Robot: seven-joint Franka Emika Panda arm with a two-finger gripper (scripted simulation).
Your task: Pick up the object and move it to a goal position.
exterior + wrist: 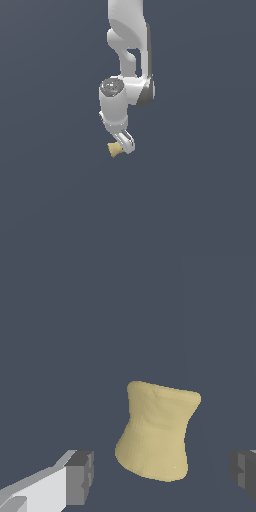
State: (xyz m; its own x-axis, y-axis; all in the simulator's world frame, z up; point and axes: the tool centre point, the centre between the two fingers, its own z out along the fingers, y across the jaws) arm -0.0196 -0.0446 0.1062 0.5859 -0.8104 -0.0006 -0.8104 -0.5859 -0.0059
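You have the tool [159,476] spread around the spool [157,431], pads [80,476] clear of it: grasp, lift and transfer remain, goal unseen.

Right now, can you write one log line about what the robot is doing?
stage: closing in | end effector: open, one finger either side of spool, not touching | spool: not gripped

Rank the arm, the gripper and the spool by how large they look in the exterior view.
1. Arm, by far the largest.
2. Gripper, only partly visible below the wrist.
3. Spool, smallest, though close to the visible part of the gripper, so that gap is slim.
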